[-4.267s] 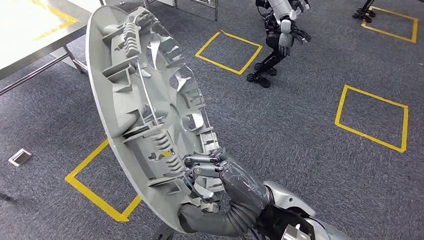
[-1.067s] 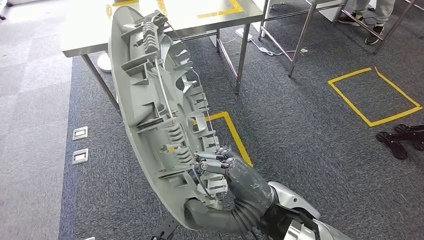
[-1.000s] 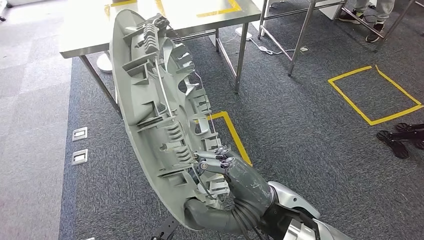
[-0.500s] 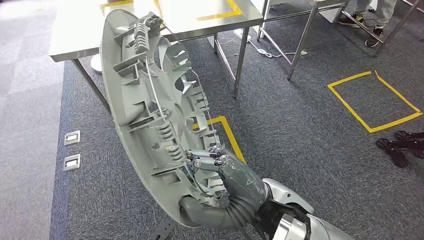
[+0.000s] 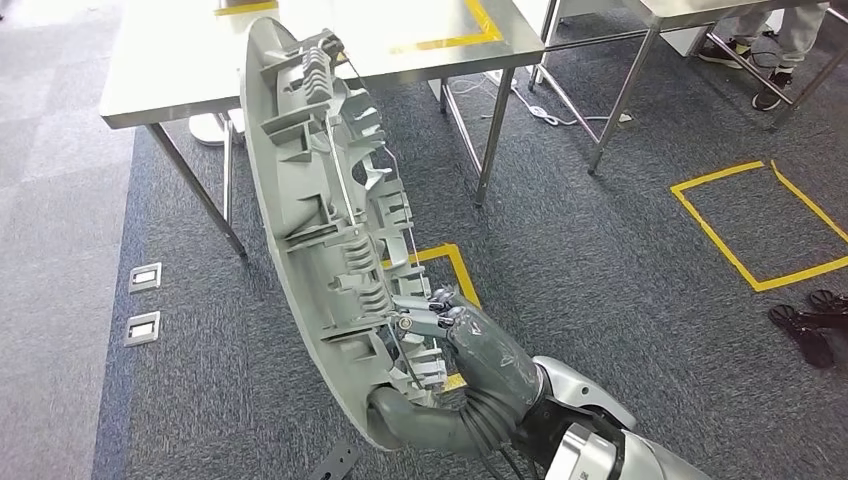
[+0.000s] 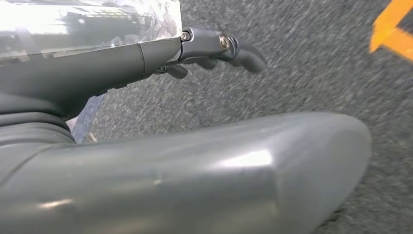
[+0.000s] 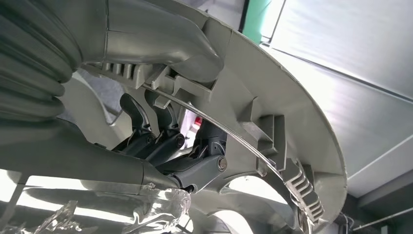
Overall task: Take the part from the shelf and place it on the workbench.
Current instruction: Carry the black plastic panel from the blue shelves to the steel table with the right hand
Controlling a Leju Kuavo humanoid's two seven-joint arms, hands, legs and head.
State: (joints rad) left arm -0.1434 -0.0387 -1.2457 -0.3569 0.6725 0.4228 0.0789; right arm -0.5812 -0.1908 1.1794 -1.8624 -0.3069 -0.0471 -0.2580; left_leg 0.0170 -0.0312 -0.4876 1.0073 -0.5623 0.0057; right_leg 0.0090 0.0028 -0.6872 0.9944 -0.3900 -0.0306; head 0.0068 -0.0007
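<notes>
The part (image 5: 310,200) is a large round grey plastic cover with ribs and a wire ring on its inner face. My right hand (image 5: 470,350) grips it at its lower rim and holds it up on edge over the carpet. In the right wrist view the dark fingers (image 7: 160,141) hook through an opening of the part (image 7: 272,97). The steel workbench (image 5: 180,60) stands just beyond the part's top edge. My left hand (image 6: 195,161) hangs above the carpet holding nothing, its fingers (image 6: 214,44) stretched out.
A second steel table (image 5: 620,60) stands at the far right, with a person's feet (image 5: 770,95) behind it. Yellow tape squares (image 5: 740,260) mark the carpet. Floor sockets (image 5: 145,277) lie at the left, and a cable (image 5: 520,95) under the bench.
The camera has turned: another robot and tape squares gave way to the workbench ahead. In the last second the picture shifts slightly. The right hand keeps its grip on the part.
</notes>
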